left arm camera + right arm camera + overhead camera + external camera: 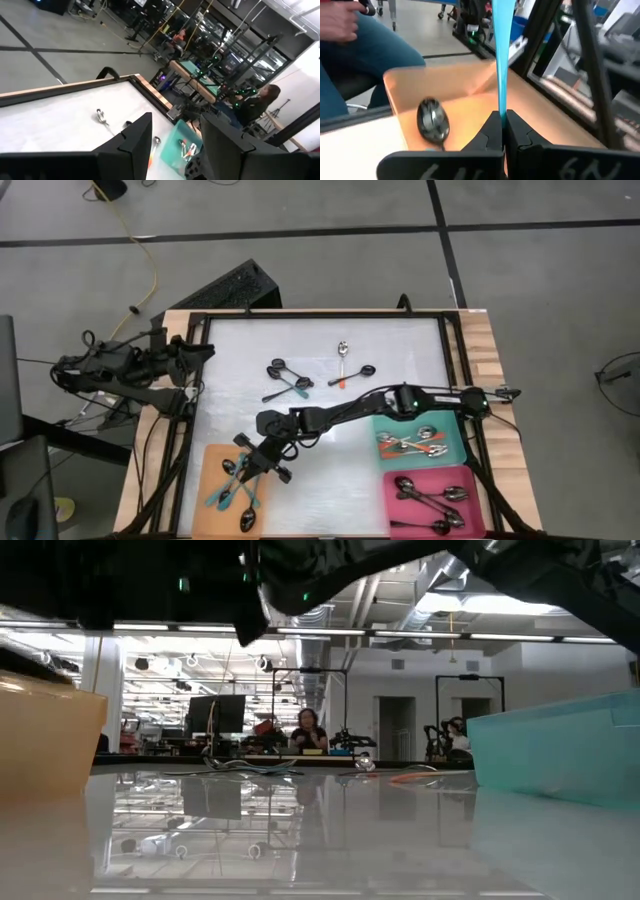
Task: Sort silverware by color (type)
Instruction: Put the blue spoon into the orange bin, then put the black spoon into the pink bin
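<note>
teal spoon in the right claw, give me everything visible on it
The teal-handled spoon shows mainly as a slim, flat, bright teal handle that looks like plastic. The right claw is shut on it, fingers pinching the handle, which runs straight away from them. The held spoon's bowl cannot be made out. From above, the claw hangs over the orange tray at the table's front left, where other teal spoons lie. Whether the held spoon touches them cannot be told.

Bright overhead light, glare on the white table (320, 370) – glossy reflections, low view's foreground blurred
</note>
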### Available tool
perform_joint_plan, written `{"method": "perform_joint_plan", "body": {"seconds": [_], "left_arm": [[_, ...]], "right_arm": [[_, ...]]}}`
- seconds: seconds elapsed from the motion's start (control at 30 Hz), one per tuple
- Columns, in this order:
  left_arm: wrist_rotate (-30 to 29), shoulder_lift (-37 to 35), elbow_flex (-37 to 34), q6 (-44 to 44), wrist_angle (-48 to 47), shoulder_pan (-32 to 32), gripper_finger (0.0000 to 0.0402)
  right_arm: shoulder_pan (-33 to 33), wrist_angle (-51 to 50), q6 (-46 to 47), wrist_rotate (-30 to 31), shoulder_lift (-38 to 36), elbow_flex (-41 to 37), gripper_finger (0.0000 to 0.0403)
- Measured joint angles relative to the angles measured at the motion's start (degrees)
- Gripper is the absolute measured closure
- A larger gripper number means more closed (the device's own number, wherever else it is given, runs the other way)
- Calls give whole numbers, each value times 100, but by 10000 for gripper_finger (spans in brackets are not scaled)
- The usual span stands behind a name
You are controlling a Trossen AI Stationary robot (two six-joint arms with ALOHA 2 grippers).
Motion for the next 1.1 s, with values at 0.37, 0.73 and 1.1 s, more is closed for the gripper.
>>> {"method": "perform_joint_plan", "body": {"seconds": [0.37,0.73,1.1], "left_arm": [[-116,0,0,-5,4,0,251],[-115,0,-2,-17,-74,0,251],[-114,0,-2,-17,-87,0,251]], "right_arm": [[-3,205,190,558,232,-4,379],[-13,15,184,585,232,-7,348],[-39,-175,230,803,-43,-11,317]]}}
